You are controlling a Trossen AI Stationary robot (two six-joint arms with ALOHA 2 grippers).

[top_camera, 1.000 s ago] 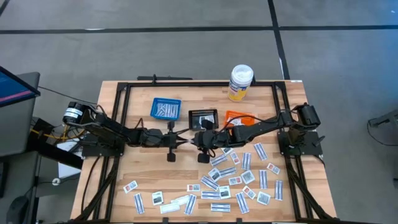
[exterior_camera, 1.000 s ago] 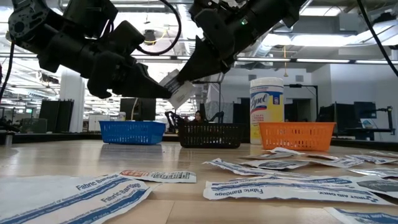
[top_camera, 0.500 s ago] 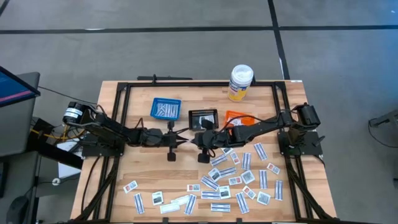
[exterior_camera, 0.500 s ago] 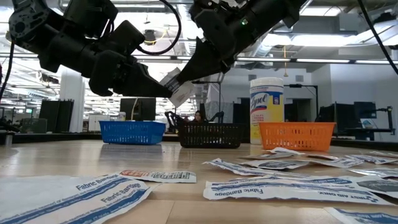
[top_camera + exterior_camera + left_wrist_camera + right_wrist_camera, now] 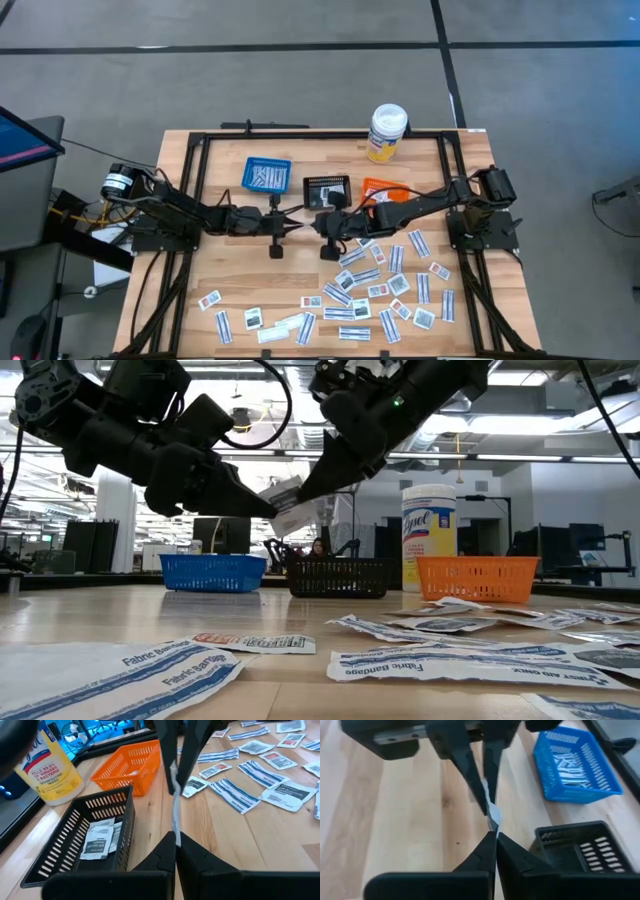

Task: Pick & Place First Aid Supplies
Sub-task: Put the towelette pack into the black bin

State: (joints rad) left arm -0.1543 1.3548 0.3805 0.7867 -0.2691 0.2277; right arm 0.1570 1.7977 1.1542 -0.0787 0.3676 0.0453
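- Nearest, loose packets [image 5: 370, 285] lie scattered at lower right of the counter [image 5: 250, 290].
- Mid-frame, left hand [image 5: 293, 223] and right hand [image 5: 312, 224] meet tip to tip, both pinching one small white packet [image 5: 283, 512] held above the counter.
- Farther, blue basket [image 5: 266, 174], black basket [image 5: 327, 189], orange basket [image 5: 378, 188].

A robotics lab in a large open industrial hall. A wooden table [image 5: 250, 300] fitted with a black metal frame [image 5: 320, 133] stands on a grey concrete floor [image 5: 300, 70] marked with dark lines. Beyond the table, the level view shows a high ceiling with exposed beams and strip lights [image 5: 560, 425], rows of dark monitors [image 5: 585, 540], and white columns [image 5: 115, 520]. Beside the table sits a computer screen [image 5: 25, 140].
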